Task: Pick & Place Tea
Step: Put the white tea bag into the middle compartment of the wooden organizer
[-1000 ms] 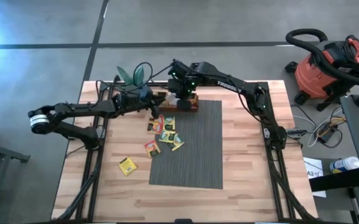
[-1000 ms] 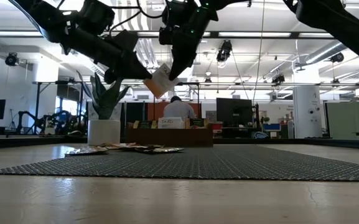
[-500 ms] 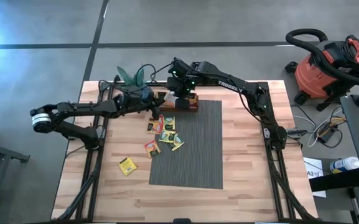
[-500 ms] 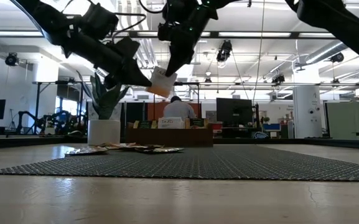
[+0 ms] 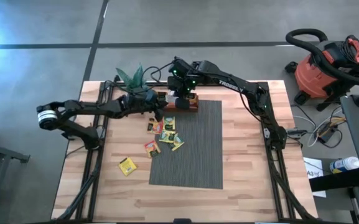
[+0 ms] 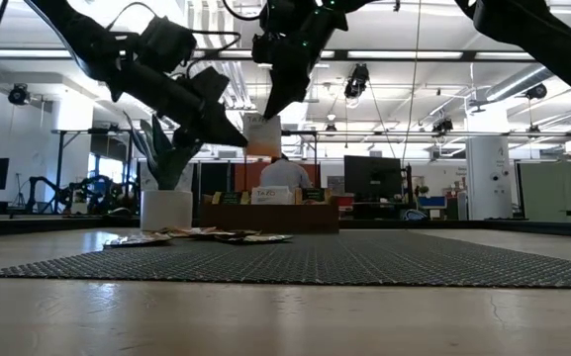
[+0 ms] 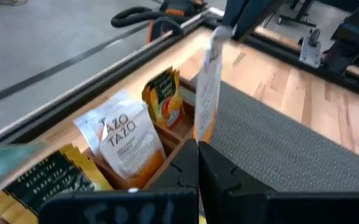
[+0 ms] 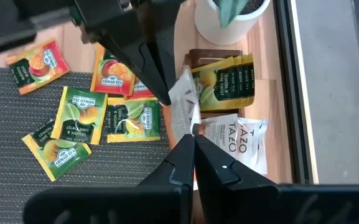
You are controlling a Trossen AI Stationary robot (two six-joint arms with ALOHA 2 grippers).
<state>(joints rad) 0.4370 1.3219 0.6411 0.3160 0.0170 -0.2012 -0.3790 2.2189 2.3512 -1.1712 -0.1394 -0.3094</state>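
My right gripper [image 6: 270,111] is shut on a white-and-orange tea sachet [image 6: 262,134], which hangs above the brown wooden tray [image 5: 189,107] at the mat's far edge. My left gripper [image 7: 198,147] is shut, with its tip right at that sachet's lower part [image 7: 203,127]. More yellow and white sachets [image 7: 124,140] stand on edge in the tray's compartments. Several green and yellow sachets [image 5: 165,126] lie flat on the grey mat [image 5: 195,149], and one more [image 5: 127,165] lies on the wood to the mat's left. My right gripper pinches the sachet's upper edge [image 8: 186,127] between its two fingers, coming from above and slanting down. The sachet hangs upright below the fingers, clear of the tray. My left gripper's shut tips [image 8: 165,99] stand against the sachet's lower side; I cannot tell if they touch.
A potted plant [image 5: 132,76] in a white pot [image 6: 165,210] stands at the far edge, just left of the tray. The arms' dark frame rails [image 5: 269,134] run along both sides of the table. A red shop vacuum [image 5: 328,65] sits on the floor to the right.
My left gripper has moved a little down, its tip staying beside the hanging sachet. The sachet, tilted a second ago, now hangs upright below my right gripper, which has kept its place.
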